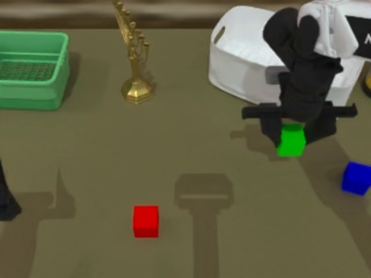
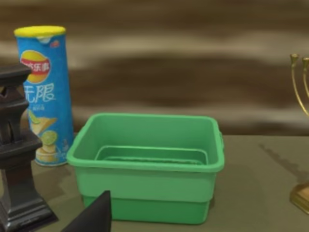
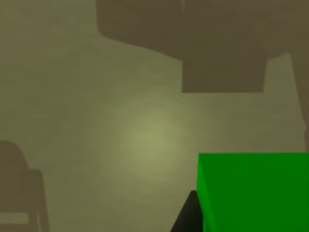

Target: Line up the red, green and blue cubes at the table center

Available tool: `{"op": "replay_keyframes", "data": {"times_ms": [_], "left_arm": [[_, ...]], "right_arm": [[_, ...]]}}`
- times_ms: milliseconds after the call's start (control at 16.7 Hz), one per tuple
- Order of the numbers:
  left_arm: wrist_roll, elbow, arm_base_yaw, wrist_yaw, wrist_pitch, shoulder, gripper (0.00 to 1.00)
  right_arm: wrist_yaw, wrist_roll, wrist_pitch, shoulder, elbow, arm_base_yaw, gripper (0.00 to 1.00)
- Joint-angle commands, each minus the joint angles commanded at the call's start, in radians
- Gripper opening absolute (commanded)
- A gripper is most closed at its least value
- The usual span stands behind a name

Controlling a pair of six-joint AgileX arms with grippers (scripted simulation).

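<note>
My right gripper (image 1: 291,134) is shut on the green cube (image 1: 290,143), holding it over the right half of the table (image 1: 87,174). In the right wrist view the green cube (image 3: 253,191) fills the near corner, with one dark finger (image 3: 186,217) against its side and bare table beyond. The blue cube (image 1: 355,178) rests on the table near the right edge, a short way from the held cube. The red cube (image 1: 145,221) sits left of center, toward the front. My left arm (image 1: 6,200) is parked at the left edge; one finger (image 2: 96,215) shows, far off to the side.
A pale-green slatted basket (image 1: 32,69) stands at the back left, with a blue crisp can (image 2: 44,92) and a dark stepped stand (image 2: 17,164) near it. A gold candelabra (image 1: 136,87) stands at the back, left of center. A white tub (image 1: 243,58) is at the back right.
</note>
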Motion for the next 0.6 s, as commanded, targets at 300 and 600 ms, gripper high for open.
{"op": "replay_keyframes", "data": {"times_ms": [300,600], "left_arm": [[0.0,0.0,0.0,0.0,0.0,0.0,1.0],[0.0,0.0,0.0,0.0,0.0,0.0,1.0]], "right_arm": [[0.0,0.004,0.0,0.001,0.0,-0.003,0.0],[0.002,0.158,-0.023,-0.008,0.006,0.152,0.0]]}}
